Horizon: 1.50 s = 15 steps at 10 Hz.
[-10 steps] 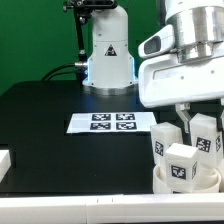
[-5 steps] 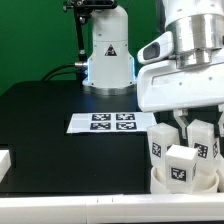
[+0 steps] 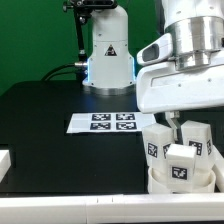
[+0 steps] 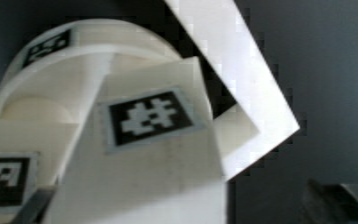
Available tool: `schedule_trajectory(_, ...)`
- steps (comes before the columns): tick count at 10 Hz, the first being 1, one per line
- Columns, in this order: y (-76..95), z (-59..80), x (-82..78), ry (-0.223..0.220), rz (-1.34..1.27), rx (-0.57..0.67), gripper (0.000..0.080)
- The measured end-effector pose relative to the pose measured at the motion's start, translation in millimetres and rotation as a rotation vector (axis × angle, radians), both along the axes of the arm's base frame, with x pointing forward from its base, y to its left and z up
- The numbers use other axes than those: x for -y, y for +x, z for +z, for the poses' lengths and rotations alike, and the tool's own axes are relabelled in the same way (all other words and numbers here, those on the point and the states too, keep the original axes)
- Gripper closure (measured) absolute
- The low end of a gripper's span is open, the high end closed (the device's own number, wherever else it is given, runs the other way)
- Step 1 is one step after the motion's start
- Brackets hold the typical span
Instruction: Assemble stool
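The stool stands at the exterior view's lower right: a round white seat disc [image 3: 180,184] with three tagged block legs upright in it, one on the left [image 3: 157,147], one in front [image 3: 181,166] and one behind [image 3: 198,140]. My gripper [image 3: 183,126] hangs low right over the legs, its fingers mostly hidden behind them. In the wrist view a tagged white leg [image 4: 149,120] fills the space at my gripper [image 4: 190,205]. One dark finger [image 4: 34,205] lies against it, and the other [image 4: 345,200] stands off with a dark gap. The jaws look open.
The marker board [image 3: 112,122] lies flat on the black table [image 3: 50,130], left of the stool. The arm's white base [image 3: 108,55] stands behind it. A white block [image 3: 5,160] sits at the left edge. A green backdrop is behind.
My gripper has come down a little, now low among the upright legs. The stool has shifted a little to the left; the marker board has not moved.
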State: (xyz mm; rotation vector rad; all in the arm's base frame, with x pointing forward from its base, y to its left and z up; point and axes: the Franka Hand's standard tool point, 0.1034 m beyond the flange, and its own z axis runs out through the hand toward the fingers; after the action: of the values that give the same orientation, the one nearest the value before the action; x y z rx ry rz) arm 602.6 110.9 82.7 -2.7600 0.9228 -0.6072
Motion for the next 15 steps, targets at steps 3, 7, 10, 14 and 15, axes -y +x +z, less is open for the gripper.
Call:
schedule_trajectory(3,0.4,6.8,1.1,0.010,0.010,-0.022,0.0154)
schedule_trajectory(7,8.0,48.5,14.7,0.040,0.039,-0.031,0.0150)
schedule_trajectory(10,12.6,58.0,11.9,0.078,0.051,-0.099,0.0150)
schedule_trajectory(14,10.8,50.0,26.6,0.058,0.448,-0.271,0.0150)
schedule_trajectory(15,7.9,44.9,24.0,0.056,0.509,-0.314,0.0150)
